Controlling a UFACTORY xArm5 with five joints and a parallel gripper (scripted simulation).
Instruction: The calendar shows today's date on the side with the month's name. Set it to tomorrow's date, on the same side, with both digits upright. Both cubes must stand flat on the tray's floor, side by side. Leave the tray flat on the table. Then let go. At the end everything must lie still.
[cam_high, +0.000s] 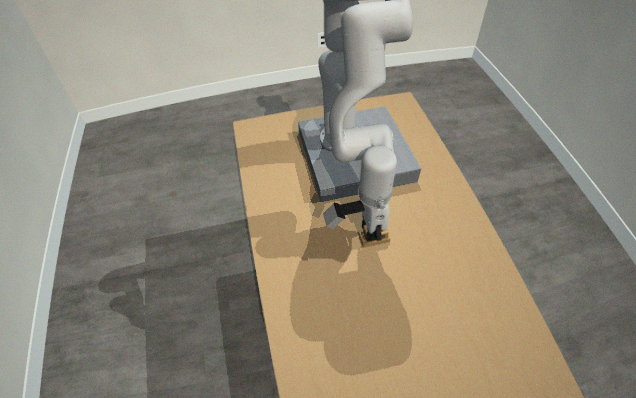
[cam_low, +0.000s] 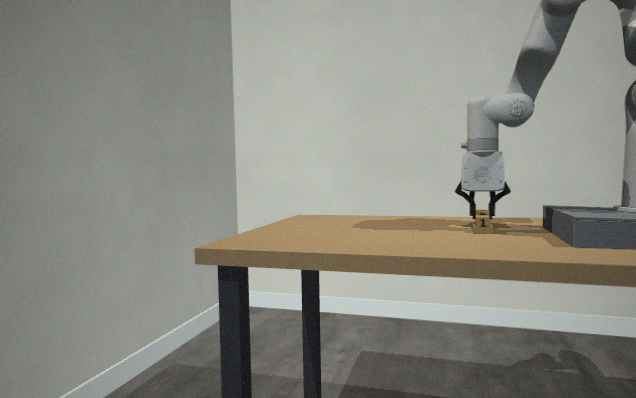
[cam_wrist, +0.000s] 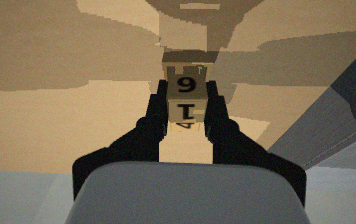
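Because the side faces gave parallel grip, my tool pinched the cube there, leaving its 6 and 1 uncovered. Tray sat on the counter, roughly six o'clock of the grey base in top view; probably a seating or turning step.

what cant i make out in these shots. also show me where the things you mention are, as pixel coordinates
- Month's name: too small in the top view, where the gripper (cam_high: 374, 235) (cam_low: 482, 216) (cam_wrist: 186, 92) also covers part of the tray (cam_high: 376, 244) (cam_low: 482, 231).
- Cube's (cam_low: 483, 223) (cam_wrist: 187, 111) underside: faces away in the wrist view.
- Arm's (cam_high: 365, 60) (cam_low: 537, 50) upper part: cut off by the top edge, top view.
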